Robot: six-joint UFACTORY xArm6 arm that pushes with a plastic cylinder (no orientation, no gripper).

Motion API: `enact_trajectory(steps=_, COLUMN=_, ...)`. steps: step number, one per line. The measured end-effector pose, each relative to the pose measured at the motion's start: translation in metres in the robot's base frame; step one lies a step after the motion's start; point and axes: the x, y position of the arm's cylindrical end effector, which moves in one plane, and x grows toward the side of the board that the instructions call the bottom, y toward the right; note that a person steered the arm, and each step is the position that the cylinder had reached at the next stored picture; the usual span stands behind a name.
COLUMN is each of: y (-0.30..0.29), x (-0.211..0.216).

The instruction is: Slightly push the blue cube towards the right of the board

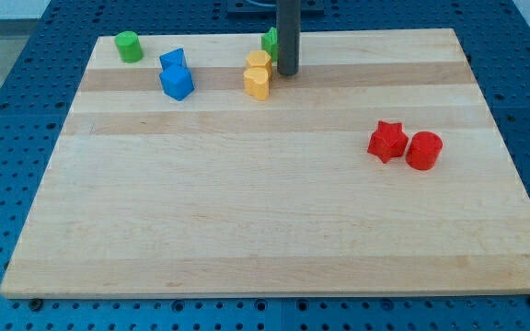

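The blue cube (178, 83) sits near the view's top left of the wooden board (274, 211), touching a second blue block (171, 61) just above it. My tip (287, 73) rests on the board near the view's top centre, well to the right of the blue cube. It stands just right of two yellow blocks (258, 75) and in front of a green block (270, 41) that the rod partly hides.
A green cylinder (128, 46) stands at the view's top left corner. A red star (387, 141) and a red cylinder (423, 150) touch each other at the view's right. Blue pegboard surrounds the board.
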Motion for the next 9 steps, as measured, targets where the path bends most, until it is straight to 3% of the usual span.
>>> enact_trajectory(steps=1, y=0.028, x=0.022)
enact_trajectory(steps=3, y=0.018, x=0.038)
enact_trajectory(steps=5, y=-0.096, x=0.086)
enact_trajectory(steps=6, y=-0.185, x=0.09)
enact_trajectory(steps=9, y=-0.234, x=0.002)
